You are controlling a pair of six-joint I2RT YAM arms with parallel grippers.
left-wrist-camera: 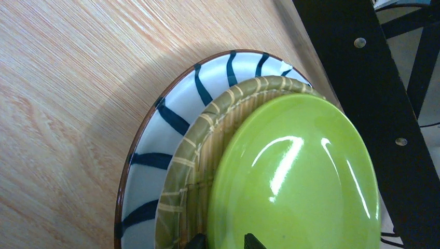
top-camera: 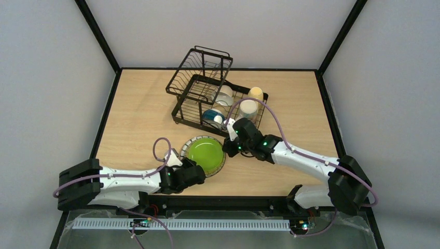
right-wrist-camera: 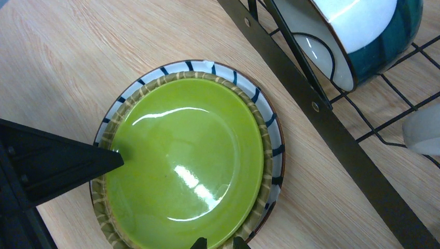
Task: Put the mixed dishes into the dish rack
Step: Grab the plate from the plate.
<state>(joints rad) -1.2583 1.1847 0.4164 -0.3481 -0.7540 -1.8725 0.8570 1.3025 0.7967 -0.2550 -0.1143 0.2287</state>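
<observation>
Top external: I look down from above and behind the arm bases, facing the far wall. It is distant enough to hold the whole worktop [top-camera: 140, 104] and dish rack [top-camera: 200, 83].

Left wrist: very close and steep. The green plate [left-wrist-camera: 296, 176] fills the lower right, with the rack's front rail at right.

Right wrist: a little farther back, showing the whole plate plus the rack's front rail.

All three views share the plate. They also share the rack.
</observation>
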